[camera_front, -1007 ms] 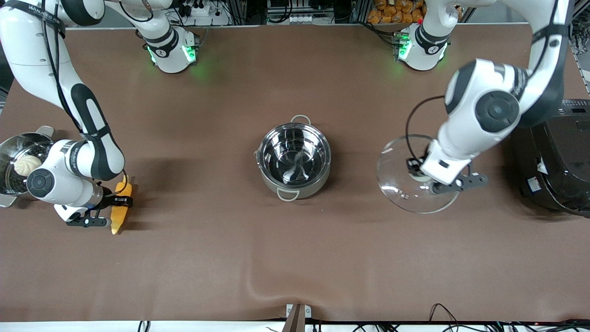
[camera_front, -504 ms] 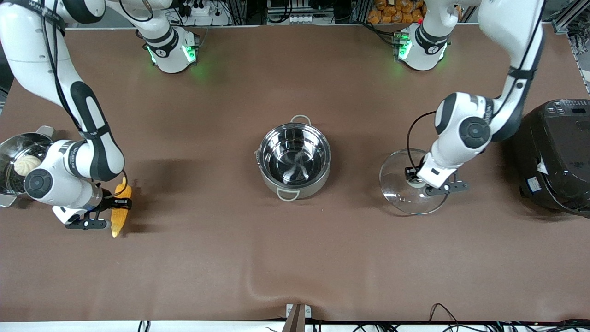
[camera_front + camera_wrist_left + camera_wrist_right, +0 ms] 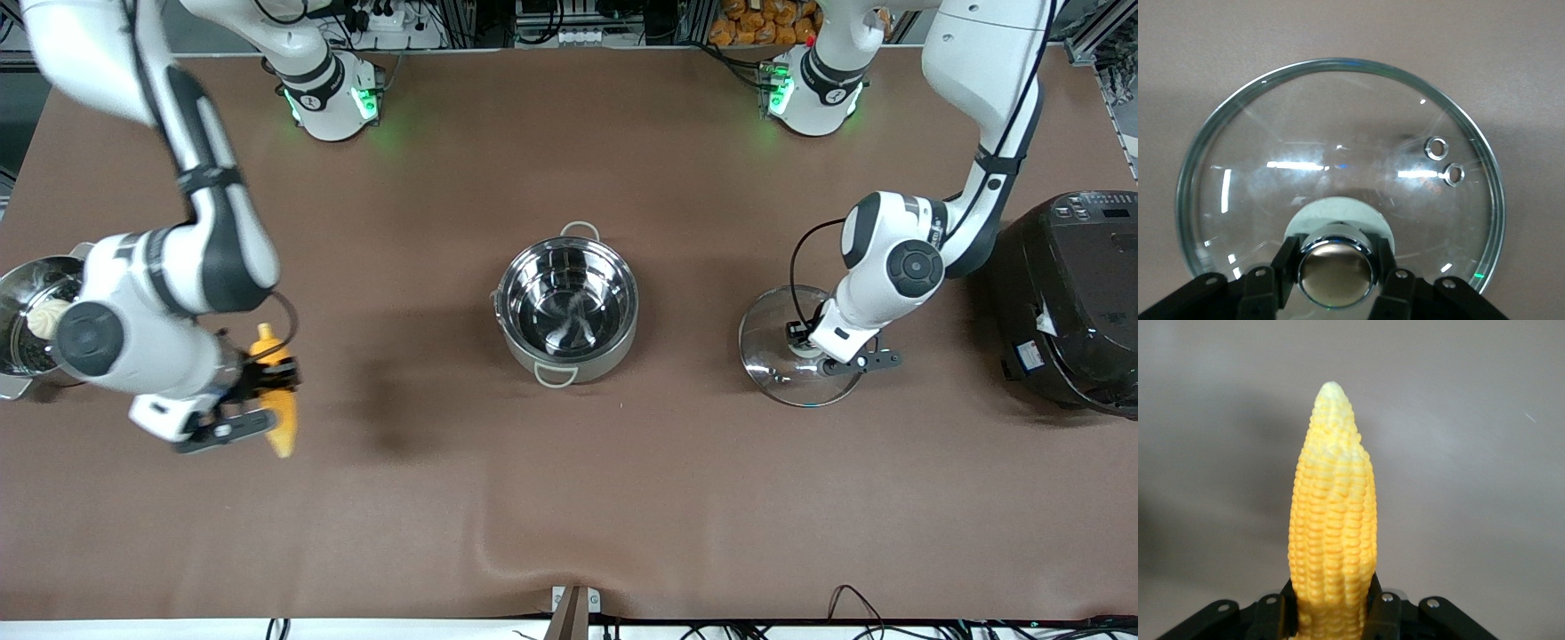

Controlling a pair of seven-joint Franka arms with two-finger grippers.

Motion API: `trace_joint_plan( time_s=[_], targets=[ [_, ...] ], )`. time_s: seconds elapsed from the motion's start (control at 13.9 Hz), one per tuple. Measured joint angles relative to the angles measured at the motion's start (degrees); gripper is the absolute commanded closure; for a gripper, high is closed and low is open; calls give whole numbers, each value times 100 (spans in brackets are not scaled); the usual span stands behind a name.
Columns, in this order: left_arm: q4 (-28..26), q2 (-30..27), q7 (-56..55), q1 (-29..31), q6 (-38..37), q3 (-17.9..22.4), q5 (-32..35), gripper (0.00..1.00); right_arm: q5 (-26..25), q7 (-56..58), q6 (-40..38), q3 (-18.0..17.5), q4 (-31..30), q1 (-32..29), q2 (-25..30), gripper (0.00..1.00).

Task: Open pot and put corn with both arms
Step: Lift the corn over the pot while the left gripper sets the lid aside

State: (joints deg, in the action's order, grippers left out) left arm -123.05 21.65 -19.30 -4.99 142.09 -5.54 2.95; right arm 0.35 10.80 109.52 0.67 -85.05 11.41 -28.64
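shiny steel pot (image 3: 567, 307), clear glass lid (image 3: 1338, 167)

Bright, even overhead light fills the front view, and the brown table (image 3: 569, 498) reads clearly edge to edge. Soft dark shadows pool on the cloth at middle left of the frame, beside the corn (image 3: 277, 418), and around the pot (image 3: 567, 309). Green glow spills from both arm bases along the top. Sharp white glare streaks cross the glass lid (image 3: 1338, 160) in the left wrist view, and its knob (image 3: 1335, 275) mirrors the room. The right wrist view shows crisp kernels against a smooth, softly blurred grey backdrop.
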Motion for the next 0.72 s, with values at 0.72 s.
trace_joint_plan(
  time_s=[0.72],
  targets=[
    [1706,-806,5,128,-2015,-17,0,0,8,-35,568,-50,133,2857,-86,100]
  ],
)
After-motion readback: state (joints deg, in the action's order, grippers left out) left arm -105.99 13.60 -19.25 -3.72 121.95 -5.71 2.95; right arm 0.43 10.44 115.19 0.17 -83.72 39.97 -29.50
